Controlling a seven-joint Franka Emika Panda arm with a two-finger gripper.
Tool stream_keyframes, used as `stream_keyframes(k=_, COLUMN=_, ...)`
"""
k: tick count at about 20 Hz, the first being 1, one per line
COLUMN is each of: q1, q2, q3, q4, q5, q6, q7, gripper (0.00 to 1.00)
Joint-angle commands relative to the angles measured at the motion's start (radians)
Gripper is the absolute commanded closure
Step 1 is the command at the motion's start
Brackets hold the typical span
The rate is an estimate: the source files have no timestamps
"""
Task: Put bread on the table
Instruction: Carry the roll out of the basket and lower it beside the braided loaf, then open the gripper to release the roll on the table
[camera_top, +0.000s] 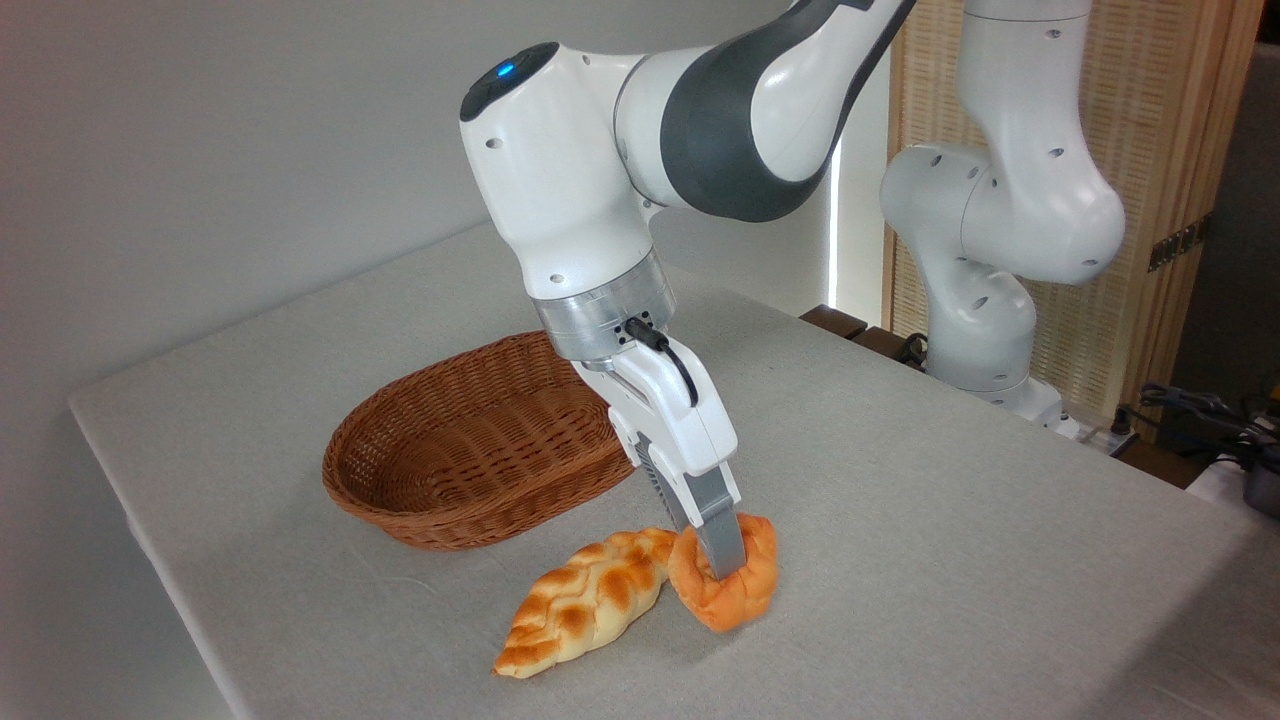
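The bread (738, 590), a small orange-golden knotted bun, is seen resting on the grey-clothed table (900, 480), tilted on its edge. It is clasped between the fingers of the gripper (722, 562). A braided loaf (585, 600) is touched at the bun's nine o'clock; an empty wicker basket (480, 450) is set at eleven o'clock, behind both.

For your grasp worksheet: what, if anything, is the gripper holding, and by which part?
The gripper pinches the bread across its folded top, at the table.
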Motion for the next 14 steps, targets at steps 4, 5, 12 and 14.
stream_keyframes(k=4, q1=-0.018, q2=-0.026, q3=0.009, q4=-0.012, q5=0.013, q6=0.001, q7=-0.017, gripper=0.0)
stream_keyframes(k=5, q1=-0.018, q2=-0.029, q3=0.009, q4=-0.003, q5=0.008, q6=0.0, q7=-0.017, gripper=0.0)
stream_keyframes(k=12, q1=-0.016, q2=-0.039, q3=0.01, q4=0.188, q5=-0.243, q6=-0.108, q7=-0.071, gripper=0.0)
stream_keyframes(k=14, q1=-0.012, q2=-0.038, q3=0.01, q4=0.228, q5=-0.3, q6=-0.111, q7=-0.123, gripper=0.0)
